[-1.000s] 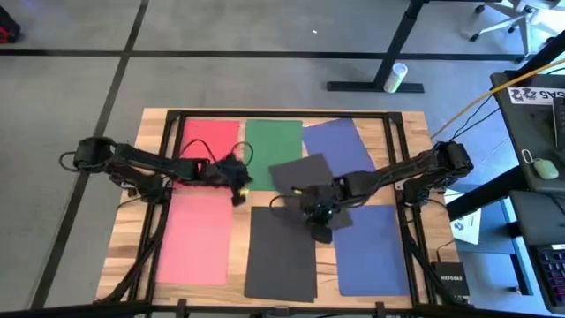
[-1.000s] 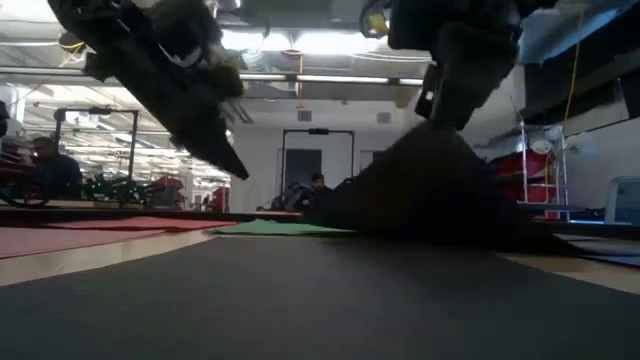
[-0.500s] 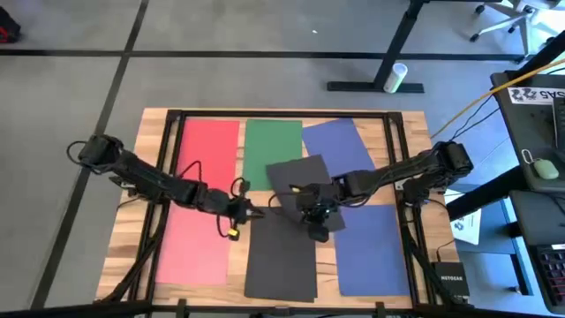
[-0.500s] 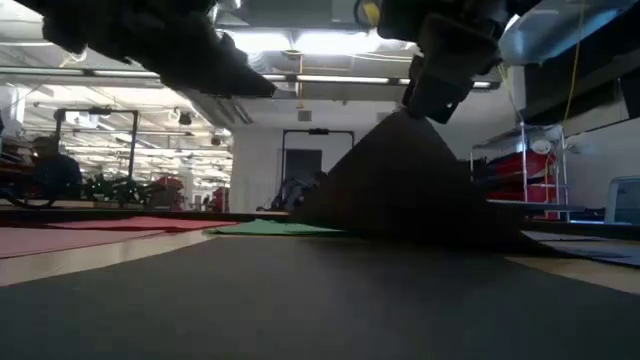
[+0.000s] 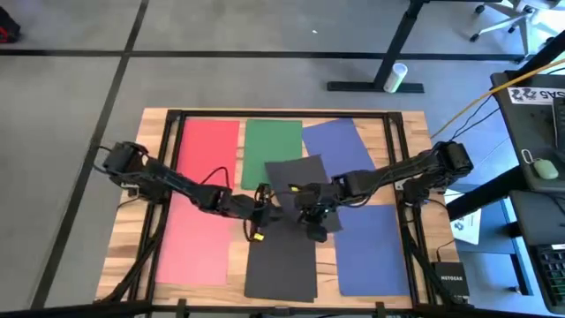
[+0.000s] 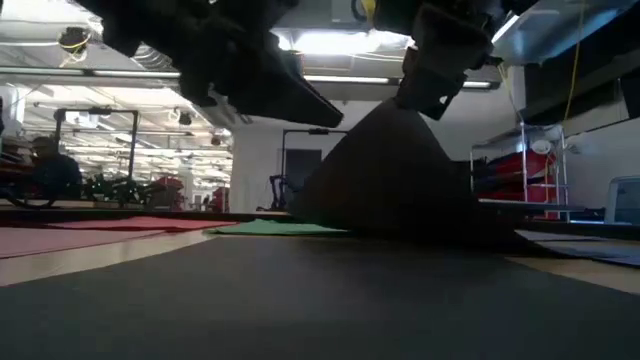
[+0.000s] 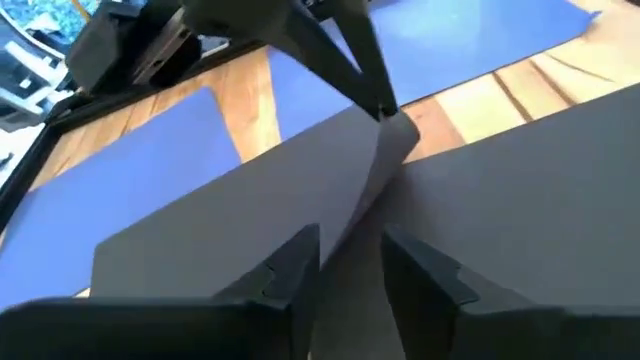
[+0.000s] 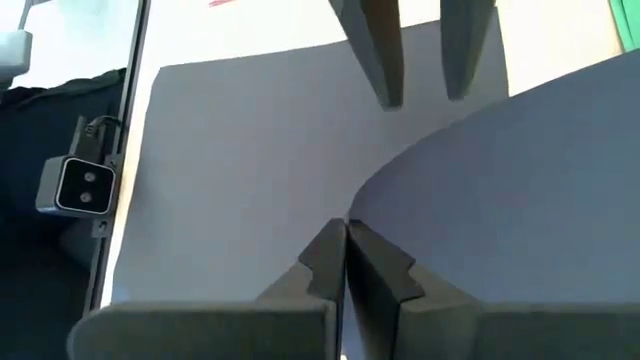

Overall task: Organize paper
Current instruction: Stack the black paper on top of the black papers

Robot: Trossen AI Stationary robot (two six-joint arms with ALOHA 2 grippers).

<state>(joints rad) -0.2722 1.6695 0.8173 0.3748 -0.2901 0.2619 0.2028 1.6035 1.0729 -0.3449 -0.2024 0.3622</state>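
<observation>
Coloured paper lies flat on the table: red (image 5: 209, 141), green (image 5: 272, 146), blue (image 5: 335, 141), pink (image 5: 196, 238), dark grey (image 5: 281, 261) and a second blue sheet (image 5: 375, 252). Another dark grey sheet (image 5: 296, 177) lies askew in the middle. Its far part rests on the green and blue sheets and its near corner is raised. My right gripper (image 8: 345, 238) is shut on that corner. My left gripper (image 7: 350, 265) hovers open just left of it, its fingers on either side of the sheet's raised edge (image 7: 365, 195) and apart from it. My right gripper pinches the askew grey sheet's near corner (image 7: 395, 125) between its two fingertips, a single layer. The fingers slant down from the table's right side. The corner stands lifted into a peak (image 6: 400, 110), while the sheet's far part stays on the table and curves up to the fingers.
A black frame (image 5: 282, 113) runs round the wooden table top. A small camera (image 8: 85, 185) sits at the table's edge. A desk with a white printed sheet (image 5: 538, 93) stands off the table to the right.
My left gripper has swung from over the red and pink sheets toward the table's right, up to the raised grey corner. My right gripper has drawn that corner a little higher; the sheet's far part has stayed down.
</observation>
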